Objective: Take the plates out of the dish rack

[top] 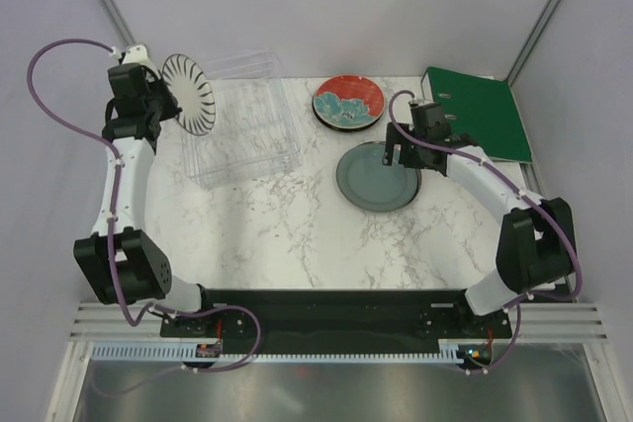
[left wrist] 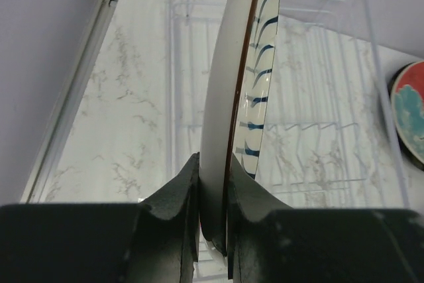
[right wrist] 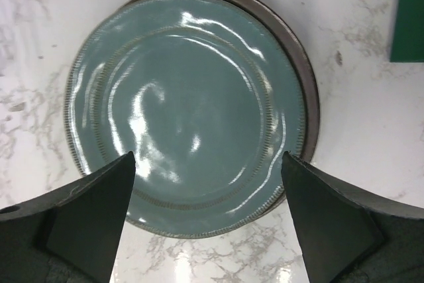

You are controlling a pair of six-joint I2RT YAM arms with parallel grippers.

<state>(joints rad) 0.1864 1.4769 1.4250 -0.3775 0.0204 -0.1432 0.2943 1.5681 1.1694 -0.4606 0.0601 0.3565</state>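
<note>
My left gripper (top: 163,96) is shut on the rim of the white plate with black radial stripes (top: 189,94) and holds it upright above the left side of the clear dish rack (top: 240,128). In the left wrist view the plate (left wrist: 225,97) stands edge-on between my fingers (left wrist: 173,203), with the rack (left wrist: 318,137) below. The teal-green plate (top: 377,178) lies flat on the table on top of a plate with a dark brown rim (right wrist: 306,77). My right gripper (top: 404,150) is open just above it (right wrist: 185,111). The red plate with teal flowers (top: 348,102) lies flat further back.
A green ring binder (top: 478,111) lies at the back right, close to the right arm; it also shows in the right wrist view (right wrist: 407,18). A wall frame runs along the table's left edge (left wrist: 76,84). The rack holds no plate that I can see.
</note>
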